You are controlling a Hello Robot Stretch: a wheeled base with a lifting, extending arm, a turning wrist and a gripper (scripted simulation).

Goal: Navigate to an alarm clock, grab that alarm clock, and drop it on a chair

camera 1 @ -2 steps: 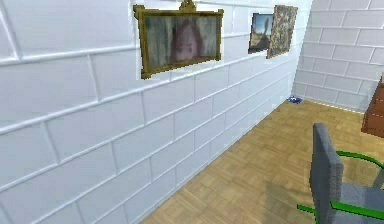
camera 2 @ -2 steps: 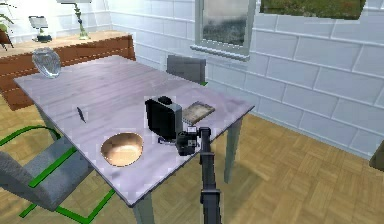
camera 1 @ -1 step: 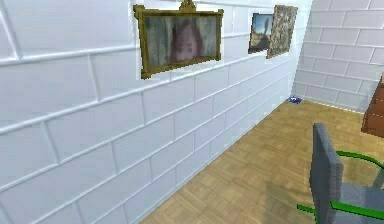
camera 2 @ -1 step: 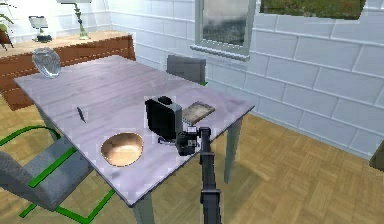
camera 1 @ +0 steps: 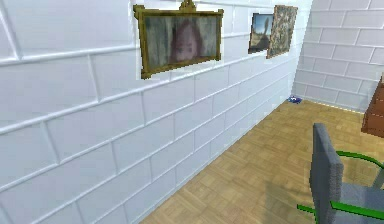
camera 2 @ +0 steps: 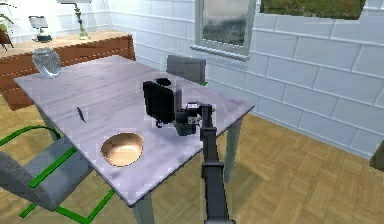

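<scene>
Ringing the gripper (camera 2: 166, 113) at the table (camera 2: 100, 85): bowl (camera 2: 121, 149), glass jar (camera 2: 46, 63), chair (camera 2: 45, 175) (whether holding anything, unclear).

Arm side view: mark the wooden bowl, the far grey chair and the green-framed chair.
wooden bowl (camera 2: 122, 149), arm side view, its inside.
far grey chair (camera 2: 186, 68), arm side view, its backrest.
green-framed chair (camera 2: 40, 175), arm side view, its grey panel.

A black boxy object (camera 2: 157, 100) is upright near the middle of the grey table (camera 2: 70, 95); whether it rests there cannot be told. A grey chair (camera 2: 40, 172) with green frame stands at the table's corner.
</scene>
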